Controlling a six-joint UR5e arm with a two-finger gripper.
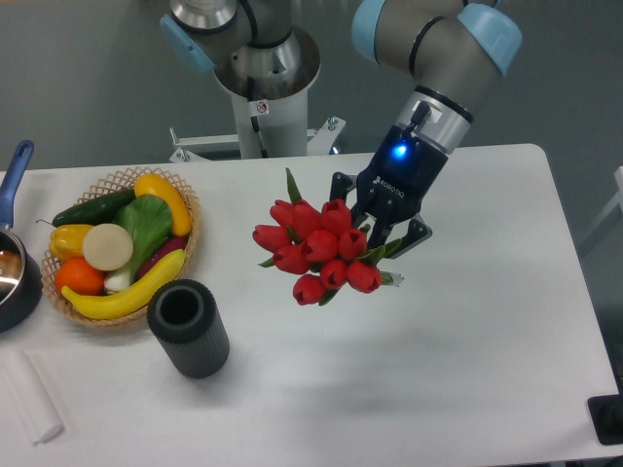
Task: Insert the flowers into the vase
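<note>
A tight bunch of red tulip flowers (317,248) with green leaves hangs in the air over the middle of the table, buds facing the camera. My gripper (386,226) is shut on the stems behind the buds, at the bunch's right side. The stems are mostly hidden by the buds and fingers. The vase (188,327), a short black ribbed cylinder with a round open mouth, stands upright on the table to the lower left, well apart from the flowers.
A wicker basket (190,199) of fruit and vegetables sits just behind and left of the vase. A dark pan with a blue handle (16,170) is at the left edge. A white folded cloth (29,399) lies at the front left.
</note>
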